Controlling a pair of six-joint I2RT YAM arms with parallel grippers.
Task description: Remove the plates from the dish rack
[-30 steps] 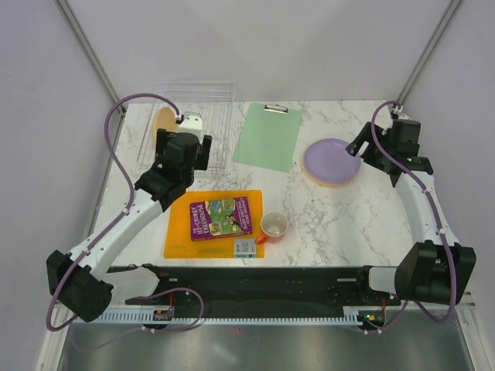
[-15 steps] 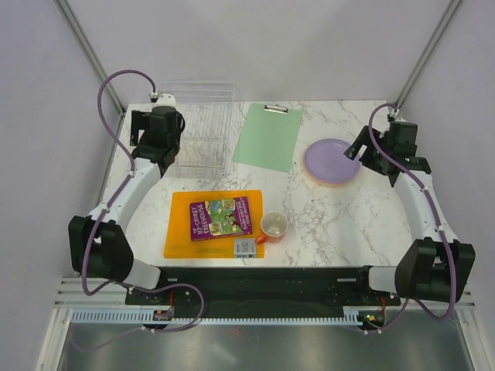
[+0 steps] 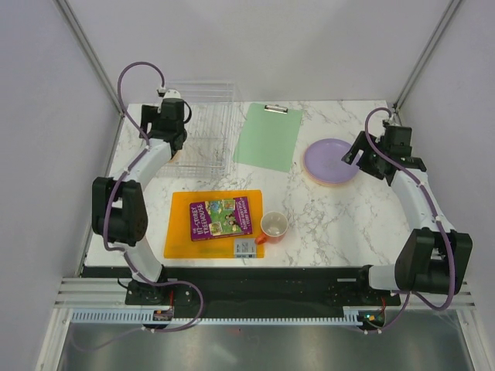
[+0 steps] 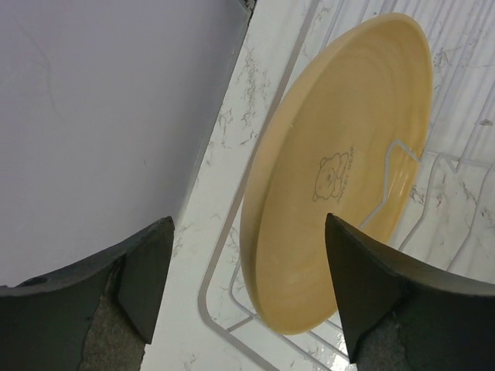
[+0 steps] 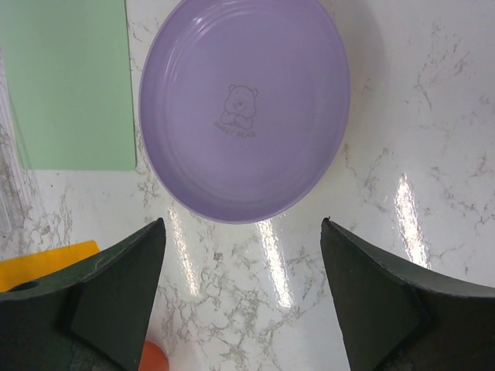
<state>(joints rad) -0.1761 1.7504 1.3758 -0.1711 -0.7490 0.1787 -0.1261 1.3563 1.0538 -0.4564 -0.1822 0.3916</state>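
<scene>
One yellow-orange plate stands on edge in the wire slots of the clear dish rack. My left gripper is open, and its fingers straddle the plate's lower rim with a gap on the left side. In the top view my left gripper covers that plate at the rack's left end. The lilac plate lies flat on the table, on top of another plate whose pale rim peeks out. My right gripper hangs open just short of the lilac plate's near rim, holding nothing.
A green clipboard lies between the rack and the flat plates. Nearer the arms lies an orange cutting board with a purple book and a small barcode label on it. An orange cup stands beside the board.
My left arm has swung from in front of the rack to its far left end, and now covers the yellow plate from above. My right gripper has sunk slightly beside the lilac plate.
</scene>
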